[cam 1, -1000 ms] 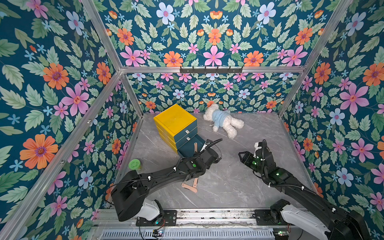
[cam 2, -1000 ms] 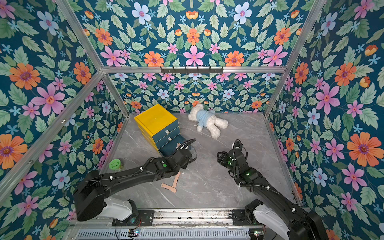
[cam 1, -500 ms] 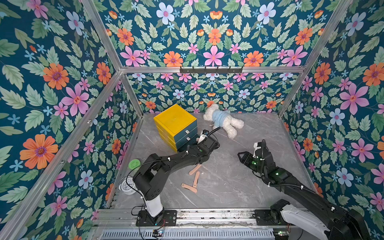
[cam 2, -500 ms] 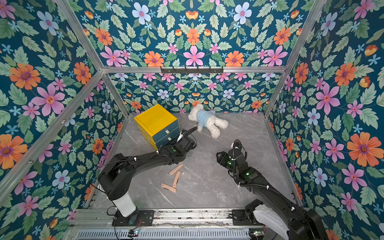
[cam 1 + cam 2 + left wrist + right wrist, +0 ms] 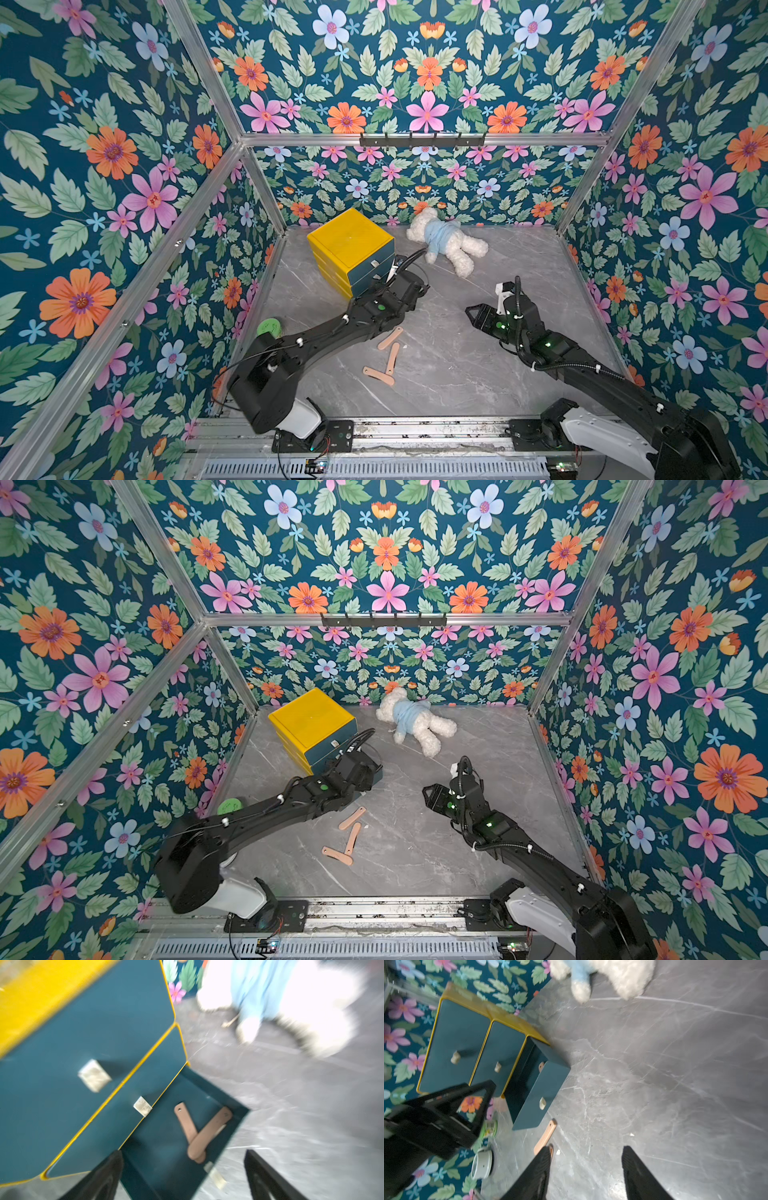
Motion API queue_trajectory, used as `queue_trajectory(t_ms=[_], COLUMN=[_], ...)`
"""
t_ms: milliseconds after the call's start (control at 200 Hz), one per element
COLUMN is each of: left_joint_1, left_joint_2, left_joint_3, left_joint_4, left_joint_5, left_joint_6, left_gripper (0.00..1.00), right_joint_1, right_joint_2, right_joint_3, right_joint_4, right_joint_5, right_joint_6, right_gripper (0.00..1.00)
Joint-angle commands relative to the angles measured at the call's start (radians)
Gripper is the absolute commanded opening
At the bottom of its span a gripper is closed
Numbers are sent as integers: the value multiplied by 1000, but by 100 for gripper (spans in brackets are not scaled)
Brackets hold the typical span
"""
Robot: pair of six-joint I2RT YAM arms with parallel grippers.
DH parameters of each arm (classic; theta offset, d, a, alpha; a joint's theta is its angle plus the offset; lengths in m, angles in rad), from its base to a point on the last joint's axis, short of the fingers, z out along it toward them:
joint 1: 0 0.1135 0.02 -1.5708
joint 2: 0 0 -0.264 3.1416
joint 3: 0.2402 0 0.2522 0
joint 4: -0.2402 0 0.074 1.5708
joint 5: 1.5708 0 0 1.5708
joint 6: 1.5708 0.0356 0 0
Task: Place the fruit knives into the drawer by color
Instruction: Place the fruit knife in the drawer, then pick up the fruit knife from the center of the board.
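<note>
The yellow cabinet (image 5: 349,241) stands at the back left, with its bottom teal drawer (image 5: 207,1093) pulled out. Two salmon pink fruit knives (image 5: 207,1132) lie crossed inside that drawer. My left gripper (image 5: 183,1153) hovers just above the drawer's front edge, open and empty; in both top views its wrist (image 5: 401,291) covers the drawer. Three more pink knives (image 5: 390,337) (image 5: 352,838) lie on the table in front of the left arm. My right gripper (image 5: 585,1153) (image 5: 469,311) hangs open and empty over the middle right of the table, beside one pink knife (image 5: 546,1136).
A white teddy bear in a blue shirt (image 5: 446,243) lies at the back middle. A green-lidded can (image 5: 269,327) stands by the left wall, and a white can (image 5: 482,1163) is near it. A black hook rail (image 5: 422,139) runs along the back wall.
My left gripper has gone from shut to wide open over the pulled-out drawer, and its arm still reaches out. The right arm has moved a little to the left.
</note>
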Motion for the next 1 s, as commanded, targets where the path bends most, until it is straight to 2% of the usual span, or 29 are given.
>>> queue_trajectory(t_ms=[0,165,465,610,800,995], left_joint_1=[1,1,1,1,1,1], left_joint_2=[-137,-366,-673,-777,-877,-919], left_joint_3=[-61,-156,-237,-251,-267,-266], left_joint_4=[44,-12,-193,-230,-237,-228], left_joint_5=[131,137,-49,-94,-118,-137], left_joint_6=[-71,-130,-189,-217,-251,-255], left_gripper=[99,99,99,99,99,99], right_joint_1=[70,199,436,499,553,608], right_joint_2=[54,213,638,797,907,991], right_joint_3=[48,140,468,623,752,834], right_joint_4=[-5,-6,-144,-245,-354,-449], right_joint_5=[-2,-34,-111,-88,-83,-42], right_joint_6=[-77,-143,-301,-364,-432,-484], right_gripper=[58,57,55,53,53,56])
